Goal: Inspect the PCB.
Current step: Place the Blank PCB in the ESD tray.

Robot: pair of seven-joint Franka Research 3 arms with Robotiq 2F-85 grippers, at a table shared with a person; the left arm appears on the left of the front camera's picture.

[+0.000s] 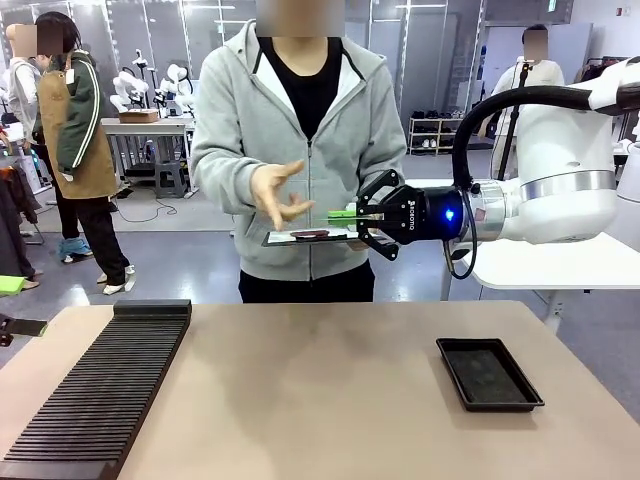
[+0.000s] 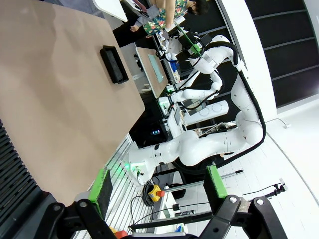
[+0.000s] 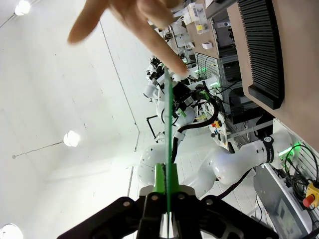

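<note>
Right gripper [image 3: 166, 175], seen close from its own wrist camera, has its two green pads [image 3: 159, 179] pressed against both faces of the PCB [image 3: 169, 149], pinching it by one end. From here the PCB shows edge-on as a thin green line running straight up from the pads, with a white ceiling and lamps behind it. A person's hand [image 3: 149, 20] spreads its fingers across the top of this view; one fingertip ends just beside the PCB's far end, and whether it touches cannot be told. From the front, the right arm reaches in from the right side and holds the PCB in the air above the table's [image 1: 320, 400] far edge, at the waist of the person in a grey hooded jacket standing across the table. The person's hand is raised, open, just left of the gripper. A dark flat panel [image 1: 305, 237] lies level just below the gripper's fingertips; the person's other hand holds it. On the table, a shallow black tray [image 1: 490, 373] sits at the right, and a long black ridged rack [image 1: 100, 390] runs along the left side, well apart from the tray. Left gripper [image 2: 159, 186], in its own wrist view, has its green-padded fingers spread wide with nothing between them, off the table's edge near the rack.
</note>
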